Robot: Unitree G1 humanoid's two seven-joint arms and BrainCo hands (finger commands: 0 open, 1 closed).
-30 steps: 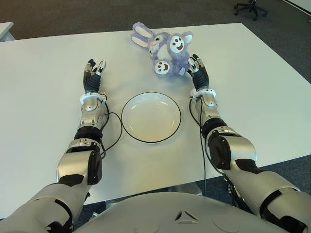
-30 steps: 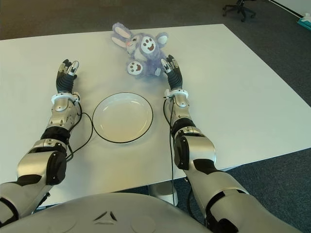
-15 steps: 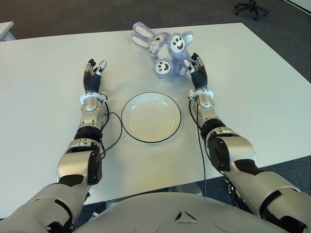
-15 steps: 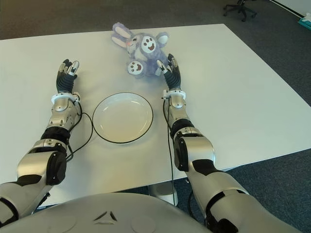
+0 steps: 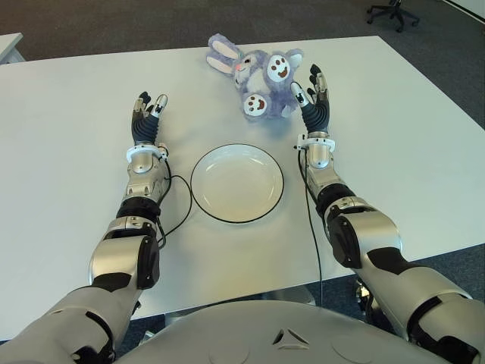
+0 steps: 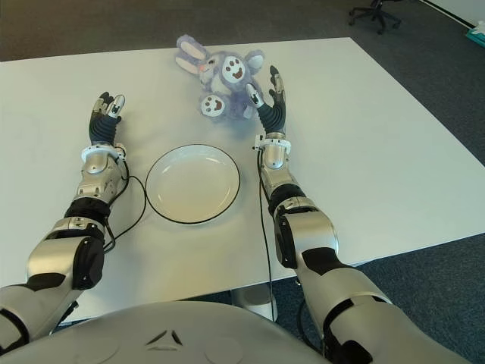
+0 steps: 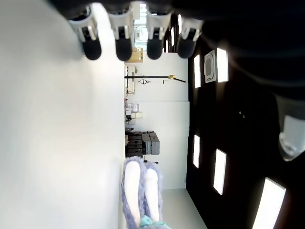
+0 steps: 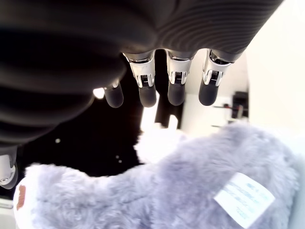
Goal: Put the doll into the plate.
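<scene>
A purple plush rabbit doll [image 5: 260, 76] lies on the white table [image 5: 68, 114] at the far middle, its soles with brown paw marks facing me. The white plate [image 5: 236, 183] with a dark rim sits empty nearer to me, between my two arms. My right hand [image 5: 314, 98] is raised just right of the doll, fingers spread and holding nothing; in the right wrist view its fingertips [image 8: 175, 93] hover above the doll's fur [image 8: 200, 191]. My left hand [image 5: 145, 115] shows left of the plate, fingers straight and empty.
An office chair [image 5: 392, 11] stands on the dark carpet beyond the table's far right corner. A thin black cable [image 5: 179, 199] loops on the table beside my left forearm. The table's right edge [image 5: 447, 98] runs diagonally.
My right hand has lifted and tilted upward beside the doll, its fingers still spread. The doll, plate and left hand have stayed put.
</scene>
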